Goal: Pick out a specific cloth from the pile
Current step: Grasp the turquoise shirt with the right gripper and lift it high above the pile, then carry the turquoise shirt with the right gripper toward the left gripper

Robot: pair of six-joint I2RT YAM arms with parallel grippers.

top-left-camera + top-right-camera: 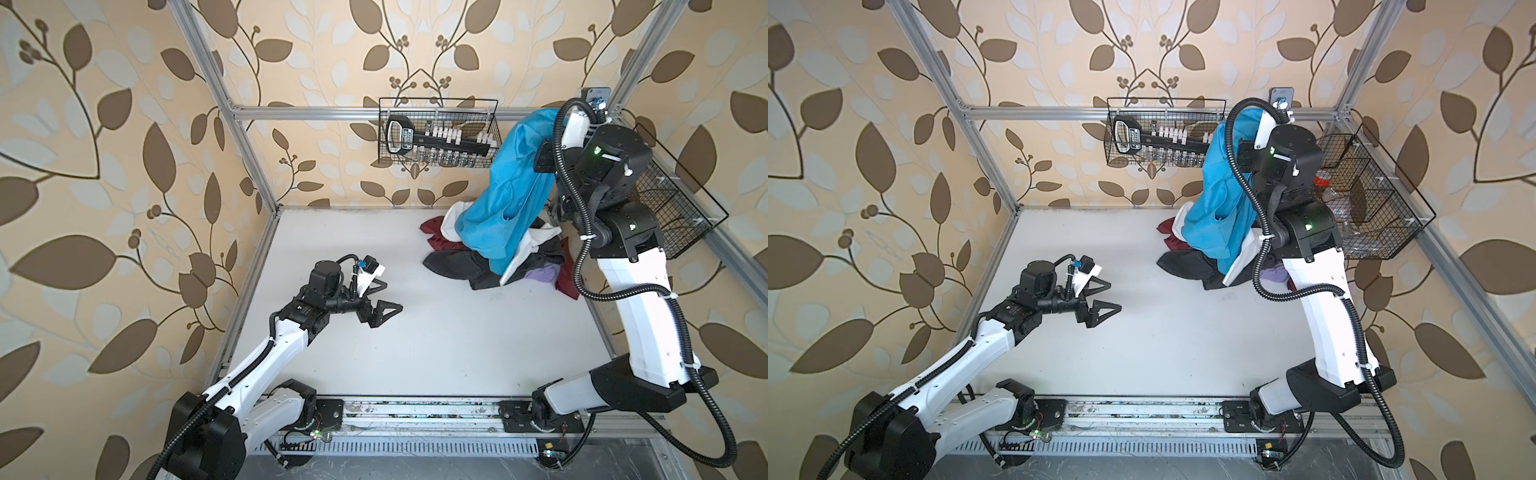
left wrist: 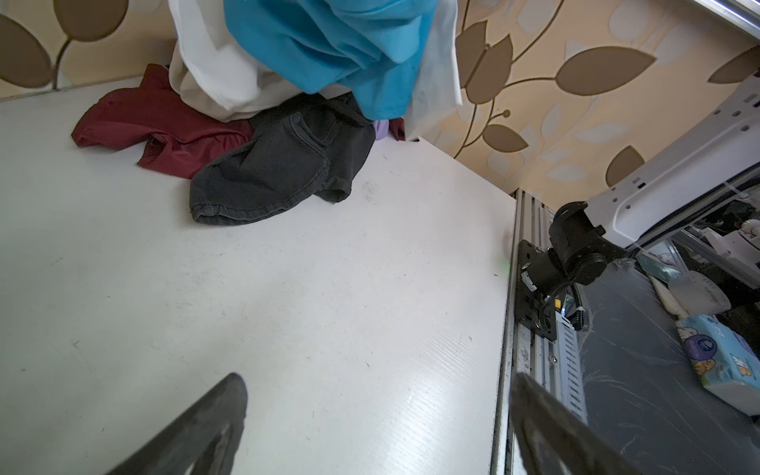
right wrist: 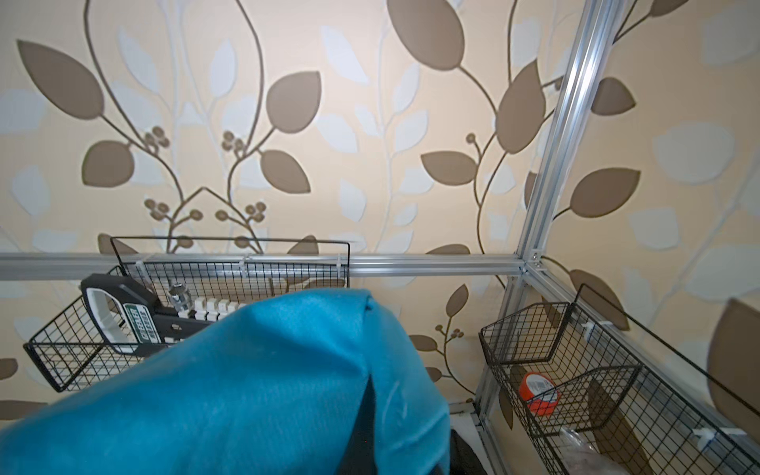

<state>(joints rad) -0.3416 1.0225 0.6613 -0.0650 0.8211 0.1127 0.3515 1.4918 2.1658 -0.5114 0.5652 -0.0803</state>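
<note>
The right gripper (image 3: 367, 415), raised above the pile (image 1: 461, 266), is closed on the cloth (image 1: 503, 183), which drapes over that gripper and hangs toward the pile. The left gripper (image 1: 394, 296) gapes wide, well apart.

Upper centre in both top views, a wire basket (image 1: 388, 160) hangs on the aluminium frame (image 1: 311, 111), and a black tool rail (image 1: 432, 141) with white clips lies inside it. At the right edge, a second wire basket (image 1: 1391, 245) holds a red tape roll (image 1: 1323, 181). Leaf wallpaper (image 1: 104, 166) all round, white table (image 1: 415, 340) below.
</note>
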